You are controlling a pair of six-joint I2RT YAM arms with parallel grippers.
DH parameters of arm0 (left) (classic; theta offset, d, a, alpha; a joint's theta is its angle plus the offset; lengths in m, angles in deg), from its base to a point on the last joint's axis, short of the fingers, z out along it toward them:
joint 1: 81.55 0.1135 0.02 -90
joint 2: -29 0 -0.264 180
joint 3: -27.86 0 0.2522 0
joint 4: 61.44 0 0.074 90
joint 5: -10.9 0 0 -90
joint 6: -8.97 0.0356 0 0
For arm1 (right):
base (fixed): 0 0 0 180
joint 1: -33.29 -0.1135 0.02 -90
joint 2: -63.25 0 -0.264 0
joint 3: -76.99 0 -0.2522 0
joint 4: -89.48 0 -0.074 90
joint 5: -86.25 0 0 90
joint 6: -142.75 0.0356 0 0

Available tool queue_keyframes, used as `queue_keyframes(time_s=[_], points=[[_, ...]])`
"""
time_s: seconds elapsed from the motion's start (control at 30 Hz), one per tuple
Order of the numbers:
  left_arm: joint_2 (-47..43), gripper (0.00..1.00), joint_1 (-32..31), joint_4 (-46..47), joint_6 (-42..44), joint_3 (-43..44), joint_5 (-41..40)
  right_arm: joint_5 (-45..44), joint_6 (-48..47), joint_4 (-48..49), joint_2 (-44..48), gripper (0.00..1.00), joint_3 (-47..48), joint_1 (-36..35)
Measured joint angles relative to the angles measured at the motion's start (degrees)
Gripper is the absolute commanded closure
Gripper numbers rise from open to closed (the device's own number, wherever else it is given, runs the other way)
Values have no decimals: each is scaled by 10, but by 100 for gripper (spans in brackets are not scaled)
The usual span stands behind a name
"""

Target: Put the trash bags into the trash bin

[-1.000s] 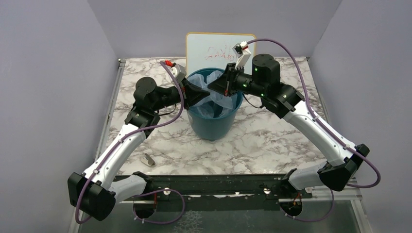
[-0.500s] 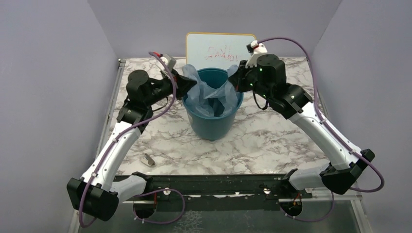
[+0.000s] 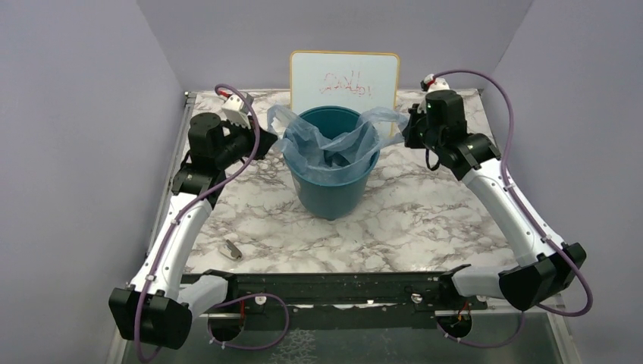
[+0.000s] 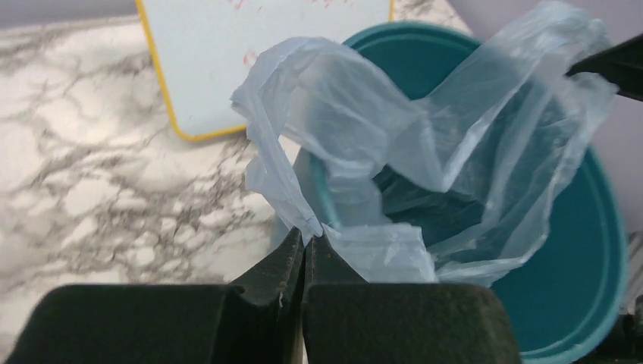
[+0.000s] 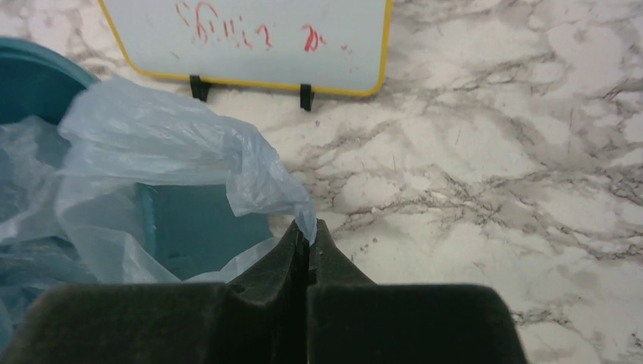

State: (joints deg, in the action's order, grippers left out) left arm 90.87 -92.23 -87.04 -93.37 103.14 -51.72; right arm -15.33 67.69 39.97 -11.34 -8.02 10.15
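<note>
From above: the teal trash bin (image 3: 331,163) stands upright in the middle of the marble counter (image 3: 425,220), just in front of the whiteboard (image 3: 345,80). The light-blue trash bag (image 3: 334,140) sits partly down inside it, with its rim stretched out over both sides of the bin's mouth. The left hand (image 3: 267,144) is off the bin's left side, pinching one edge of the bag; the right hand (image 3: 406,125) is off the right side, pinching the opposite edge. A small grey object (image 3: 233,249) lies near the counter's front left; I can't make out what it is.

Left wrist view now: the left hand (image 4: 304,246) is clenched tight on a twisted fold of the trash bag (image 4: 425,152), which fans out over the trash bin (image 4: 599,258) ahead. The whiteboard (image 4: 220,61) stands behind.

Right wrist view: the right hand (image 5: 305,236) is clamped on a corner of the trash bag (image 5: 159,159), held just outside the trash bin (image 5: 197,227). The whiteboard (image 5: 250,38), red scribble and all, stands on its clips on the counter (image 5: 485,167).
</note>
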Motion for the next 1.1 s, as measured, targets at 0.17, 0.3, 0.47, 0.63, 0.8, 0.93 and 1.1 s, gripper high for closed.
queue_keyframes(time_s=[0.17,0.3,0.47,0.63,0.8,0.93,1.1], points=[[-2,100,11,-32,3,-42,-50,8,0,-12,-26,95,-26,1],[5,100,21,-42,4,-62,-59,10,0,-12,-58,95,-34,8],[30,100,23,-32,-3,-83,-44,22,-1,-15,-95,96,-51,10],[31,85,23,26,-38,-142,9,63,-5,-18,-131,84,-51,10],[31,47,23,40,-58,-156,15,68,-11,-33,-133,69,-44,10],[21,26,23,14,-64,-152,-26,34,-15,-40,-116,52,-37,11],[-19,1,24,-20,-68,-135,-118,-14,-16,-35,-50,27,-36,11]])
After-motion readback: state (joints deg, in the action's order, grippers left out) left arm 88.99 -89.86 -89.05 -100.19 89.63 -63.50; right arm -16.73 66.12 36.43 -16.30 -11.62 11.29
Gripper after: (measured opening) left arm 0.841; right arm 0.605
